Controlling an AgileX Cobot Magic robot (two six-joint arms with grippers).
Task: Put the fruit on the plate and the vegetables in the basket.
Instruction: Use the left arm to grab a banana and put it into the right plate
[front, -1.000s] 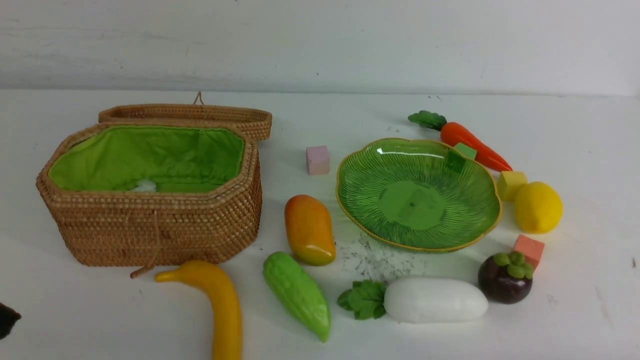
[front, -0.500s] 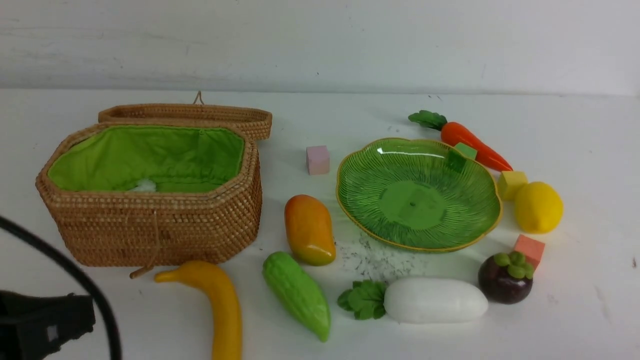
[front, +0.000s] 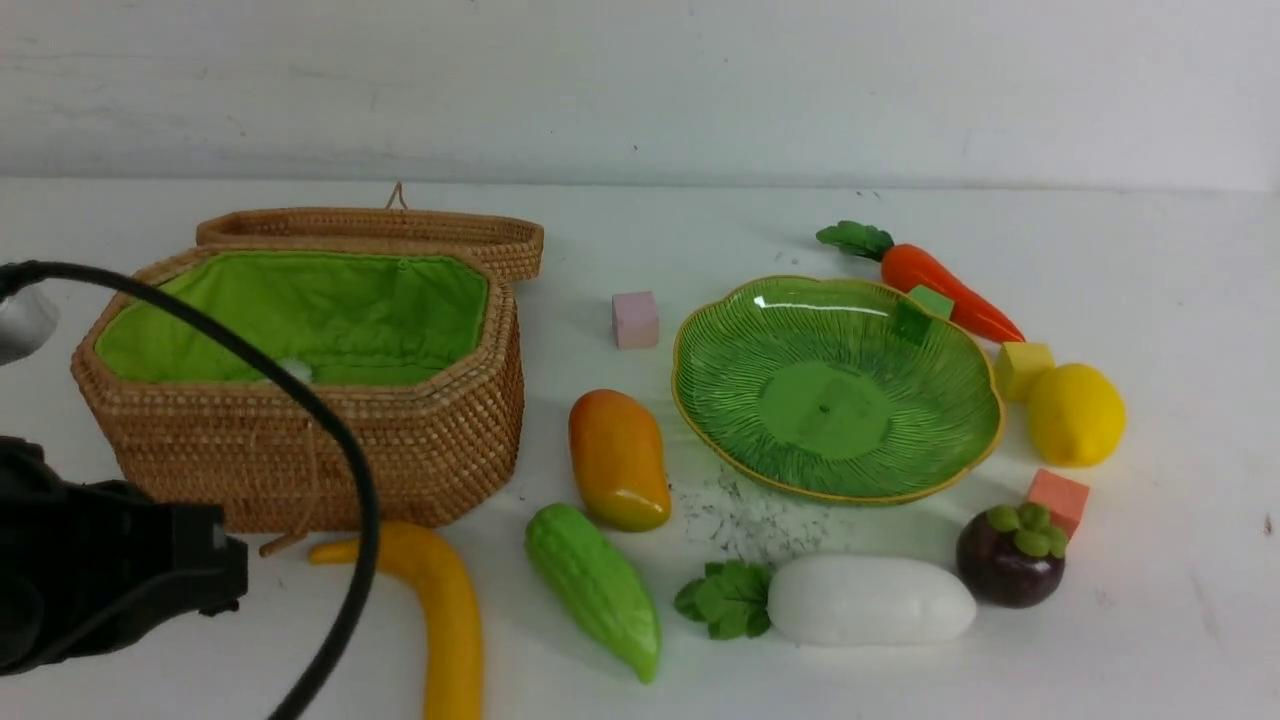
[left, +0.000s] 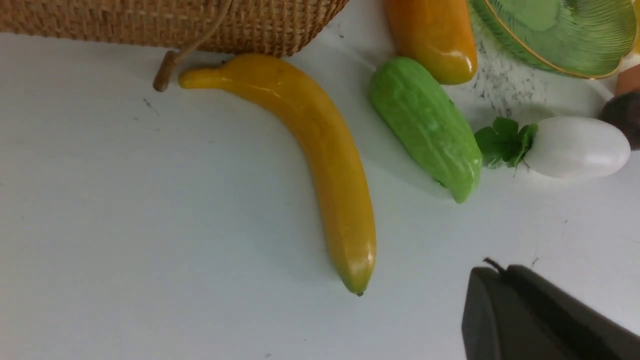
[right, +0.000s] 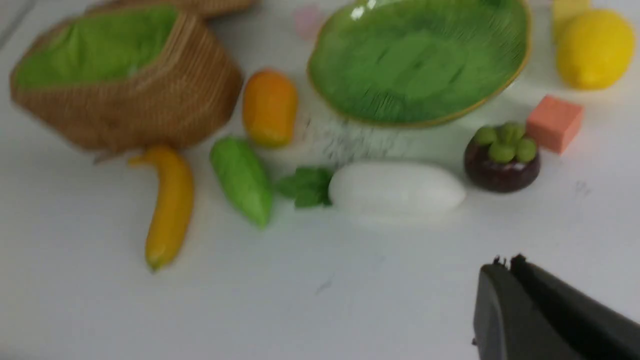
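Left gripper: fingers together, holding nothing. It hangs over bare table, near the banana's blunt end.
Right gripper: jaws drawn together, empty. It is out of the front view, over the table in front of the radish and the mangosteen.
Change: the left arm and its cable now fill the front view's lower left, before the basket — a second ago only a dark tip showed at that edge.
Unchanged: banana, mango, gourd, radish, carrot, lemon and mangosteen lie where they lay.
Plate: no fruit on it.
Basket: lid open, none of the vegetables inside.
Reading: nothing sorted yet. This looks like the left arm's approach — probably to the banana, and its fingers must part first.
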